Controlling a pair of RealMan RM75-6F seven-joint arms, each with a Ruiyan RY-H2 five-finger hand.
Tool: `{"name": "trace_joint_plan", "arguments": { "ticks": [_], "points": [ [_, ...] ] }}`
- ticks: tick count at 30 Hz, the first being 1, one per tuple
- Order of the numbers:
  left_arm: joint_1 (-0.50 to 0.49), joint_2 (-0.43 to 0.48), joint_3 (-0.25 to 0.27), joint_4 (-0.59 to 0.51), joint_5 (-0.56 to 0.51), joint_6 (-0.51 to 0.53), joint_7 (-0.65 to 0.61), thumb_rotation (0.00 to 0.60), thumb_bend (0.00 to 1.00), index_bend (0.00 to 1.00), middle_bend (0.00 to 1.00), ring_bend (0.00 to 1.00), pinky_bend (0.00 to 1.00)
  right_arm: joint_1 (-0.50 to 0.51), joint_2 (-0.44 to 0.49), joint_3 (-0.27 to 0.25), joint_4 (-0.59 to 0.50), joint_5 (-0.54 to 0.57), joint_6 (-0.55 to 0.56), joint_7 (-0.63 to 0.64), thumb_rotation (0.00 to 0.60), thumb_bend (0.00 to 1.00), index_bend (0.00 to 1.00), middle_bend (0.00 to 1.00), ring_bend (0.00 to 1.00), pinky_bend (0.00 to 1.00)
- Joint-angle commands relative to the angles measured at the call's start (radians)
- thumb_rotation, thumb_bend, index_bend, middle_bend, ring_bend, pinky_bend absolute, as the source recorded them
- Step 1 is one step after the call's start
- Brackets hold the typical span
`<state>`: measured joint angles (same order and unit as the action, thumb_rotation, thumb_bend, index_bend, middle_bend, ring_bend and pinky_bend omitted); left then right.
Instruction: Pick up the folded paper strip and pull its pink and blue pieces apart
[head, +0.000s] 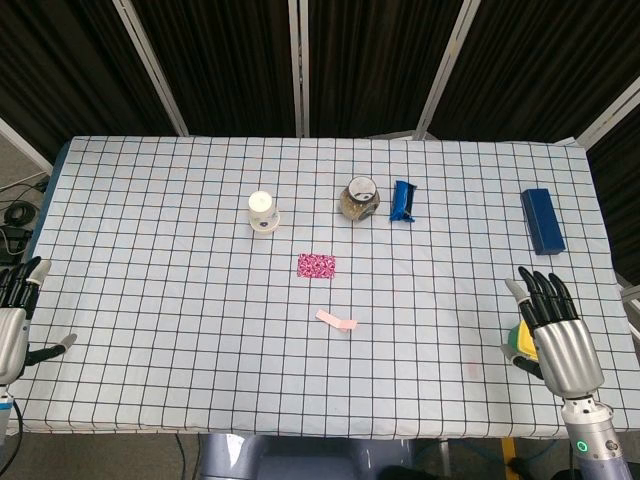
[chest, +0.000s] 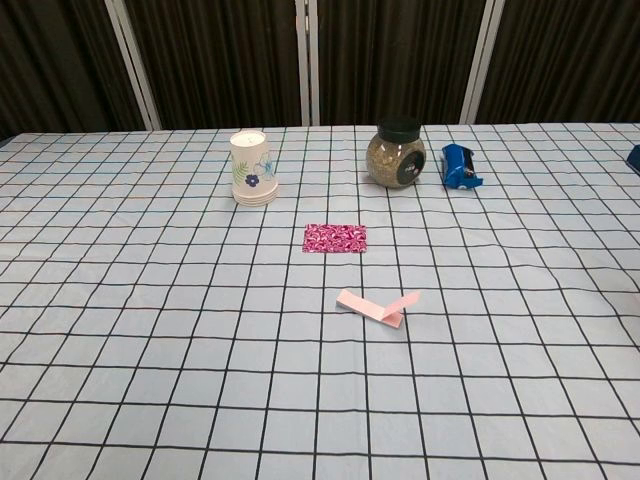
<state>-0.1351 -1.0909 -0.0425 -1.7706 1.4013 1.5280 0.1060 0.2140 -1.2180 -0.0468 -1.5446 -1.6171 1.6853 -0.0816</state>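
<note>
The folded paper strip (head: 337, 320) (chest: 377, 307) lies near the middle of the table, pale pink, with one end flap lifted. Blue pieces show from either view. My left hand (head: 14, 315) hovers open at the table's far left edge, far from the strip. My right hand (head: 555, 335) hovers open at the front right, fingers apart, above a yellow and green object (head: 518, 340). Neither hand appears in the chest view.
A patterned pink rectangle (head: 316, 265) (chest: 334, 238) lies just behind the strip. Further back stand an upturned paper cup (head: 263, 211) (chest: 251, 168), a lidded jar (head: 359, 197) (chest: 396, 155) and a blue packet (head: 403, 201) (chest: 460, 166). A blue box (head: 541, 220) lies at the right.
</note>
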Motion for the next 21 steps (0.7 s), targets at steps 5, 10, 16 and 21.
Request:
{"name": "trace_joint_plan", "arguments": {
  "ticks": [5, 10, 16, 21],
  "points": [
    [0.001, 0.004, -0.005, -0.004, -0.005, -0.014, -0.010, 0.600, 0.00, 0.00, 0.00, 0.00, 0.00, 0.022, -0.008, 0.009, 0.003, -0.016, -0.068, -0.015, 0.600, 0.00, 0.10, 0.00, 0.00, 0.00],
    [-0.003, 0.010, -0.015, 0.001, -0.015, -0.032, -0.014, 0.600, 0.00, 0.00, 0.00, 0.00, 0.00, 0.183, -0.019, 0.028, -0.049, -0.057, -0.333, -0.071, 0.600, 0.00, 0.12, 0.00, 0.00, 0.00],
    [-0.009, -0.001, -0.026, 0.014, -0.029, -0.047, 0.010, 0.600, 0.00, 0.00, 0.00, 0.00, 0.00, 0.321, -0.067, 0.084, -0.061, 0.039, -0.592, -0.089, 0.600, 0.00, 0.38, 0.00, 0.00, 0.00],
    [-0.013, -0.011, -0.030, 0.020, -0.035, -0.057, 0.023, 0.600, 0.00, 0.00, 0.00, 0.00, 0.00, 0.378, -0.127, 0.105, -0.024, 0.059, -0.672, -0.122, 0.600, 0.10, 0.46, 0.00, 0.00, 0.00]
  ]
}}
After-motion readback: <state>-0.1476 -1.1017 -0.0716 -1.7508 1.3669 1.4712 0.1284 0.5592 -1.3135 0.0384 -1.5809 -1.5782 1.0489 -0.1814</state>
